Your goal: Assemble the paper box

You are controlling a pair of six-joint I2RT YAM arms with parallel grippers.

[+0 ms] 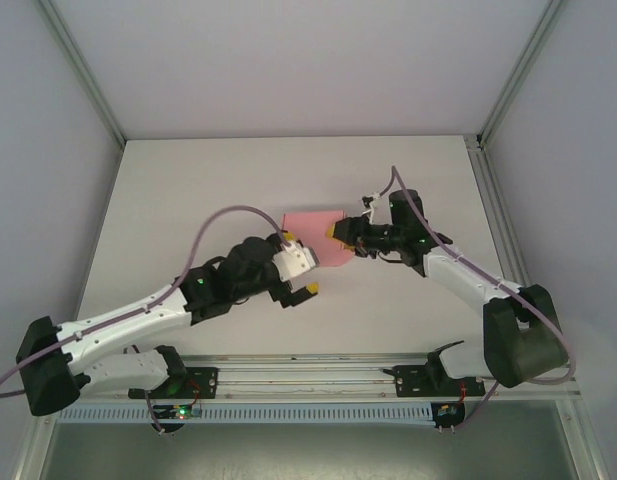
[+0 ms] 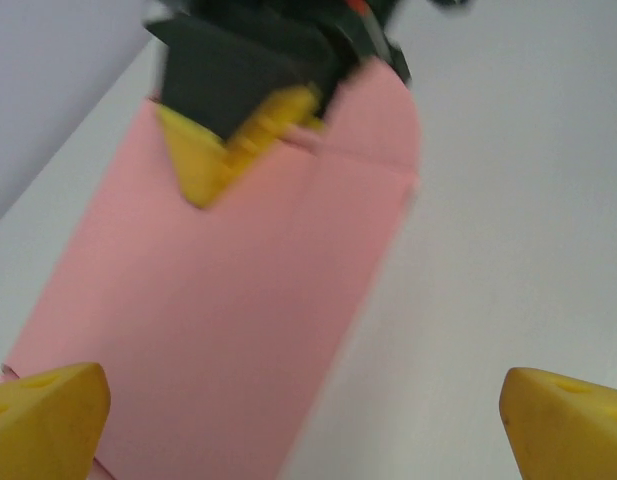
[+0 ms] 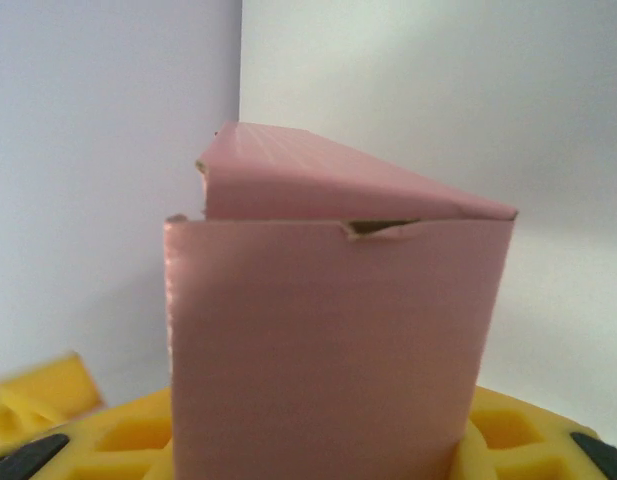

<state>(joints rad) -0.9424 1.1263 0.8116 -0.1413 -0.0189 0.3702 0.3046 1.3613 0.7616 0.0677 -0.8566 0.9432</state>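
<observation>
Top external view: the paper box (image 1: 314, 228), a partly folded pink card shell, is seen held up above the table (image 1: 188, 210) between the arms. Its right-hand edge is pinched by the right gripper (image 1: 340, 236). The left gripper (image 1: 304, 276) stands wide open just beside its near edge. The card is judged light, thin and easily creased, so it is best gripped gently along a folded edge.

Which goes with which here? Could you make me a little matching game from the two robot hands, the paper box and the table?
Things:
1 left hand
2 right hand
3 paper box
4 table

Colour or state:
A pink
B white
C open wide
D closed on the paper box

Pairs: 1-C; 2-D; 3-A; 4-B
</observation>
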